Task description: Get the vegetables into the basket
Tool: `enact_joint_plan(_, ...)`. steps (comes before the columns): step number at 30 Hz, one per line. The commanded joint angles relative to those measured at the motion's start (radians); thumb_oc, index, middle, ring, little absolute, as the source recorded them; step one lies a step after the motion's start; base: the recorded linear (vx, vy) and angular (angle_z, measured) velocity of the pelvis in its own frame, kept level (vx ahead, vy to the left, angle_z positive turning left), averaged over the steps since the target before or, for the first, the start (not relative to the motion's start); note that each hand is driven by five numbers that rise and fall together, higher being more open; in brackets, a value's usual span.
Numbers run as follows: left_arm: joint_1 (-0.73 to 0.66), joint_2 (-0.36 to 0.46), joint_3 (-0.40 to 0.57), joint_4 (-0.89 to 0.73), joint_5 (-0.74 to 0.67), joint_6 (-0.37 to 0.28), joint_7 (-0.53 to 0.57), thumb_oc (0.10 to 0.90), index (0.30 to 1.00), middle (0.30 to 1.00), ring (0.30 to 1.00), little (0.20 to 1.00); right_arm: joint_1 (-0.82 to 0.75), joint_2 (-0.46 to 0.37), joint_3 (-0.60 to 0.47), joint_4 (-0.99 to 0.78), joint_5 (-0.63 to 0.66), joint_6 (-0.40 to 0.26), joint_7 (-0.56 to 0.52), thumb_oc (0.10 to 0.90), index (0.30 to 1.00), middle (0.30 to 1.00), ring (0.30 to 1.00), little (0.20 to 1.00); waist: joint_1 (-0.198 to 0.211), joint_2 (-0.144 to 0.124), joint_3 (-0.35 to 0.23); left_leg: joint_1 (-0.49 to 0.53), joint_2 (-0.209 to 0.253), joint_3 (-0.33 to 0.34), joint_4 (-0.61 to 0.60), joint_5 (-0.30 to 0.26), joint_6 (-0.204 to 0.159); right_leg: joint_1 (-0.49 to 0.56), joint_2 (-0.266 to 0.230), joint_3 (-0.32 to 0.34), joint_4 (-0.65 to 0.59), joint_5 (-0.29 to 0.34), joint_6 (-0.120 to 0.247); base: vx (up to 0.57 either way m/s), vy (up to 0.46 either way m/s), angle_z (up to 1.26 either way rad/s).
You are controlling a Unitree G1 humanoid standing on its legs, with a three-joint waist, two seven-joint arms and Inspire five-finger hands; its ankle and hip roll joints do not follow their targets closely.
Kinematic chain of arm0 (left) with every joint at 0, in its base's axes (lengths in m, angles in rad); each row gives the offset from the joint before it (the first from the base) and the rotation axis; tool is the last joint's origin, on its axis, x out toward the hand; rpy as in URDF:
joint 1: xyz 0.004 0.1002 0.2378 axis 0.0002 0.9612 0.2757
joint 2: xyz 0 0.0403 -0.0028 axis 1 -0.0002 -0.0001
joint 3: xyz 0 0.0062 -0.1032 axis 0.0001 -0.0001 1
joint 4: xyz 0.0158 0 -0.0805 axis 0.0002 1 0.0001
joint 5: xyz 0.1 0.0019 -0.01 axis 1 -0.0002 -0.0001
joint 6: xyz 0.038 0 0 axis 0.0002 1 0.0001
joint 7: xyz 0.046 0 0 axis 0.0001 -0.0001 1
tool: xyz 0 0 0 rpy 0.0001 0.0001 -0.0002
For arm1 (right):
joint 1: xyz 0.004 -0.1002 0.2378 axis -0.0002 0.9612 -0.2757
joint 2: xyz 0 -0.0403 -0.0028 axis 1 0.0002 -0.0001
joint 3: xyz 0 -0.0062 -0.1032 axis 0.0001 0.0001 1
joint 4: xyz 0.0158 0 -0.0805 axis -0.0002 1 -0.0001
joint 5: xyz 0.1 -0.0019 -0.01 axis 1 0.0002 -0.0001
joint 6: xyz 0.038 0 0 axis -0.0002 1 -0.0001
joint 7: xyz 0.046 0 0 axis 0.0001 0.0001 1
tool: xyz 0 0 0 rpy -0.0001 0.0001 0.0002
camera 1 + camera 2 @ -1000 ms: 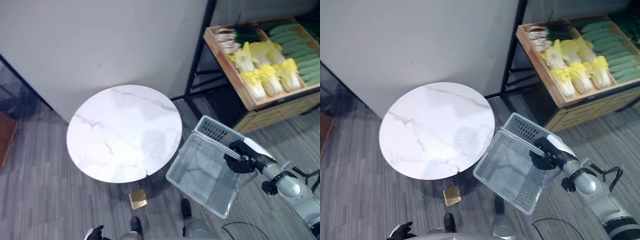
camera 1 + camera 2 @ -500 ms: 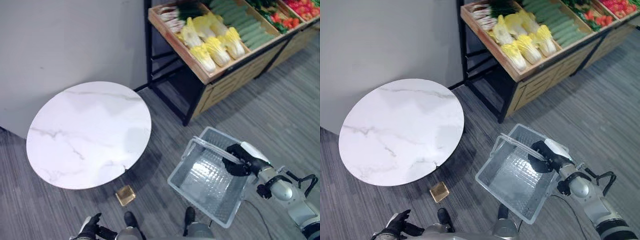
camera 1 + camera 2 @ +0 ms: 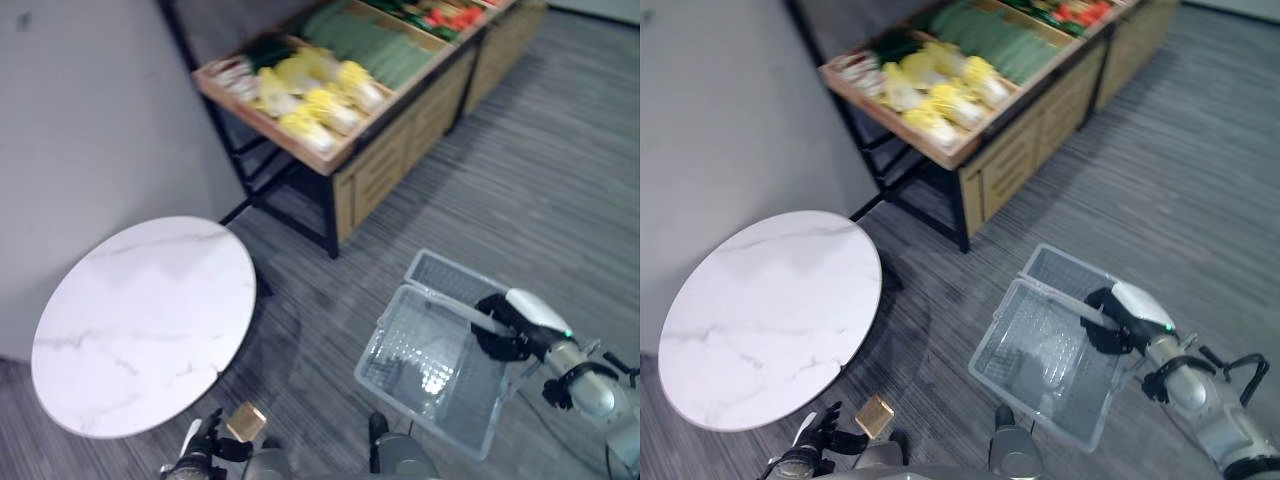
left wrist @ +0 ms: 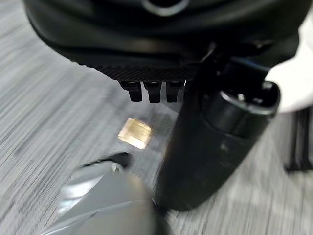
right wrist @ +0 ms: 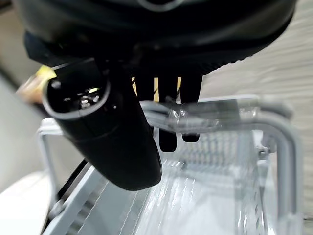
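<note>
A clear empty basket [image 3: 435, 365] hangs low over the grey floor at the lower right. My right hand [image 3: 500, 335] is shut on its handle [image 5: 215, 117], with the fingers curled over the bar. Yellow cabbages [image 3: 312, 98] lie in a tilted wooden crate at the top. Green cucumbers [image 3: 372, 42] lie beside them, and red and green vegetables [image 3: 450, 14] sit further along. The stall stands well apart from the basket. My left hand [image 3: 816, 443] hangs at the bottom left, fingers relaxed and holding nothing.
A round white marble table [image 3: 140, 320] stands at the left by a grey wall [image 3: 90, 120]. A small gold block [image 3: 248, 422] lies on the floor near its edge. The wooden stall [image 3: 400, 150] on a black frame runs along the top; open floor lies between it and the basket.
The whole picture has swung round, so the camera has moved: the stall now sits at the top centre and the table lower left. The basket stays in my right hand.
</note>
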Motion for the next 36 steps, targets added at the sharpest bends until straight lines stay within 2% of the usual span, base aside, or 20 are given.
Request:
enact_joint_plan(1,-0.014,0.024,-0.034,0.041,-0.004,-0.008,0.013,0.9,1.0,1.0,1.0,1.0,-0.163,-0.033,-0.024,-0.069,0.009,-0.067,-0.093,0.4,0.3,0.3,0.3,0.3,0.046,-0.014,0.025,-0.043,-0.053,-0.073,0.021,0.052,0.051,0.107,-0.015,0.032,-0.08,-0.008,0.072,0.03,0.031,-1.11)
enact_joint_plan(2,-0.015,0.029,-0.038,0.04,-0.007,-0.01,0.007,0.9,1.0,1.0,1.0,1.0,-0.185,-0.03,-0.005,-0.06,0.008,-0.067,-0.09,0.4,0.3,0.3,0.3,0.3,0.05,-0.015,0.023,-0.043,-0.068,-0.097,0.022,0.049,0.054,0.101,-0.007,0.06,-0.082,-0.006,0.076,0.06,0.146,-1.32)
enact_joint_plan(3,-0.016,0.031,-0.043,0.048,-0.004,-0.007,0.001,0.9,1.0,1.0,1.0,1.0,-0.183,-0.023,-0.001,-0.047,0.011,-0.065,-0.087,0.4,0.3,0.3,0.3,0.3,0.037,-0.014,0.011,-0.023,-0.055,-0.047,0.006,0.041,0.061,0.098,-0.009,0.084,-0.08,-0.003,0.085,0.11,0.293,-1.51)
enact_joint_plan(5,-0.02,0.03,-0.049,0.058,-0.002,-0.008,-0.008,0.9,1.0,1.0,1.0,1.0,-0.185,-0.009,0.015,-0.006,0.006,-0.054,-0.084,0.4,0.3,0.3,0.3,0.3,0.03,-0.025,-0.007,0.009,-0.06,-0.001,-0.009,0.024,0.086,0.09,-0.03,0.119,-0.082,0.009,0.104,0.13,0.412,-1.31)
enact_joint_plan(7,-0.023,0.04,-0.05,0.063,0.004,-0.008,-0.014,0.9,1.0,1.0,1.0,1.0,-0.198,0.013,0.04,0.04,0.005,-0.043,-0.077,0.4,0.3,0.3,0.3,0.3,0.032,-0.047,-0.014,0.032,-0.074,0.081,0.0,-0.009,0.117,0.068,-0.061,0.178,-0.079,0.038,0.145,0.08,0.373,-0.98)
enact_joint_plan(8,-0.023,0.042,-0.047,0.063,0.002,-0.006,-0.017,0.9,1.0,1.0,1.0,1.0,-0.202,0.019,0.047,0.044,0.005,-0.041,-0.076,0.4,0.3,0.3,0.3,0.3,0.032,-0.05,-0.016,0.037,-0.078,0.095,0.003,-0.014,0.123,0.062,-0.067,0.184,-0.076,0.045,0.153,0.02,0.376,-1.11)
enact_joint_plan(9,-0.031,0.053,-0.035,0.066,0.003,-0.005,-0.013,0.9,1.0,1.0,1.0,1.0,-0.207,0.031,0.046,0.062,0.0,-0.033,-0.083,0.4,0.3,0.3,0.3,0.3,0.032,-0.062,-0.014,0.042,-0.093,0.134,0.014,-0.034,0.142,0.04,-0.084,0.211,-0.077,0.07,0.177,0.01,0.249,-0.97)
enact_joint_plan(10,-0.031,0.053,-0.035,0.066,0.003,-0.005,-0.013,0.9,1.0,1.0,1.0,1.0,-0.207,0.031,0.046,0.062,0.0,-0.033,-0.083,0.4,0.3,0.3,0.3,0.3,0.032,-0.062,-0.014,0.042,-0.093,0.134,0.014,-0.034,0.142,0.04,-0.084,0.211,-0.077,0.07,0.177,-0.03,0.352,-0.57)
enact_joint_plan(11,-0.037,0.065,-0.018,0.065,-0.002,-0.006,-0.004,0.9,1.0,1.0,1.0,1.0,-0.231,0.054,0.056,0.116,-0.007,-0.023,-0.101,0.4,0.3,0.3,0.3,0.3,0.037,-0.075,-0.011,0.043,-0.105,0.169,0.027,-0.052,0.154,0.012,-0.098,0.22,-0.081,0.102,0.198,-0.03,0.156,-0.29)
enact_joint_plan(12,-0.037,0.065,-0.018,0.065,-0.002,-0.006,-0.004,0.9,1.0,1.0,1.0,1.0,-0.231,0.054,0.056,0.116,-0.007,-0.023,-0.101,0.4,0.3,0.3,0.3,0.3,0.037,-0.076,-0.011,0.043,-0.105,0.169,0.027,-0.053,0.154,0.011,-0.098,0.221,-0.081,0.102,0.198,-0.05,0.239,-0.27)
enact_joint_plan(13,-0.038,0.072,-0.01,0.062,-0.001,-0.006,0.002,0.9,1.0,1.0,1.0,1.0,-0.235,0.058,0.053,0.132,-0.026,-0.017,-0.116,0.4,0.3,0.3,0.3,0.3,0.041,-0.083,-0.005,0.041,-0.108,0.188,0.037,-0.063,0.16,-0.007,-0.109,0.203,-0.073,0.123,0.21,-0.06,0.11,-0.53)
enact_joint_plan(15,-0.039,0.089,-0.011,0.054,0.015,-0.006,0.004,0.9,1.0,1.0,1.0,1.0,-0.217,0.071,0.033,0.171,-0.053,-0.009,-0.144,0.4,0.3,0.3,0.3,0.3,0.055,-0.076,0.011,0.037,-0.086,0.221,0.034,-0.06,0.16,-0.02,-0.136,0.04,-0.011,0.111,0.186,-0.1,0.09,-0.75)
enact_joint_plan(16,-0.039,0.089,-0.012,0.054,0.015,-0.006,0.004,0.9,1.0,1.0,1.0,1.0,-0.216,0.071,0.033,0.171,-0.053,-0.009,-0.144,0.4,0.3,0.3,0.3,0.3,0.053,-0.075,0.011,0.037,-0.086,0.219,0.034,-0.059,0.16,-0.019,-0.136,0.037,-0.011,0.111,0.186,-0.06,0.047,-0.61)
enact_joint_plan(17,-0.037,0.09,-0.01,0.052,0.017,-0.007,0.004,0.9,1.0,1.0,1.0,1.0,-0.208,0.075,0.023,0.174,-0.055,-0.008,-0.148,0.4,0.3,0.3,0.3,0.3,0.057,-0.072,0.009,0.037,-0.08,0.23,0.027,-0.053,0.16,-0.012,-0.146,-0.005,0.0,0.106,0.18,-0.03,0.032,-0.41)
enact_joint_plan(19,-0.03,0.091,-0.006,0.049,0.019,-0.006,-0.001,0.9,1.0,1.0,1.0,1.0,-0.182,0.073,0.002,0.18,-0.062,-0.009,-0.152,0.4,0.3,0.3,0.3,0.3,0.06,-0.065,0.001,0.042,-0.072,0.239,0.007,-0.043,0.156,0.008,-0.152,-0.049,0.011,0.096,0.17,-0.03,0.032,-0.24)
enact_joint_plan(25,-0.022,0.082,-0.011,0.056,0.034,-0.005,-0.01,0.9,1.0,1.0,1.0,1.0,-0.117,0.083,-0.036,0.197,-0.062,-0.009,-0.16,0.4,0.3,0.3,0.3,0.3,0.057,-0.075,-0.027,0.066,-0.072,0.264,-0.027,-0.034,0.141,0.038,-0.145,-0.051,-0.064,0.103,0.172,0.03,-0.044,-0.21)
enact_joint_plan(28,-0.024,0.075,-0.01,0.055,0.031,-0.003,-0.01,0.9,1.0,1.0,1.0,1.0,-0.107,0.101,-0.025,0.256,-0.05,-0.003,-0.162,0.4,0.3,0.3,0.3,0.3,0.052,-0.078,-0.029,0.079,-0.061,0.266,-0.035,-0.026,0.128,0.058,-0.127,-0.062,-0.108,0.097,0.16,0.04,-0.175,-0.19)
enact_joint_plan(29,-0.026,0.067,-0.018,0.05,0.033,-0.002,-0.008,0.9,1.0,1.0,1.0,1.0,-0.085,0.121,-0.02,0.308,-0.05,0.007,-0.164,0.4,0.3,0.3,0.3,0.3,0.048,-0.071,-0.033,0.087,-0.05,0.259,-0.044,-0.016,0.115,0.077,-0.114,-0.07,-0.125,0.086,0.15,0.03,-0.185,-0.01)
enact_joint_plan(31,-0.027,0.063,-0.02,0.051,0.033,-0.001,-0.007,0.9,1.0,1.0,1.0,1.0,-0.077,0.128,-0.022,0.33,-0.051,0.009,-0.17,0.4,0.3,0.3,0.3,0.3,0.046,-0.068,-0.035,0.09,-0.047,0.254,-0.047,-0.014,0.112,0.082,-0.11,-0.072,-0.129,0.083,0.148,0.03,-0.13,0.14)
enact_joint_plan(36,-0.02,0.035,-0.051,0.042,0.045,-0.005,0.004,0.9,1.0,1.0,1.0,1.0,-0.051,0.192,0.026,0.559,-0.086,0.028,-0.211,0.4,0.3,0.3,0.3,0.3,0.037,-0.045,-0.048,0.103,-0.025,0.243,-0.053,-0.001,0.093,0.105,-0.085,-0.079,-0.143,0.065,0.132,0.04,-0.117,0.07)
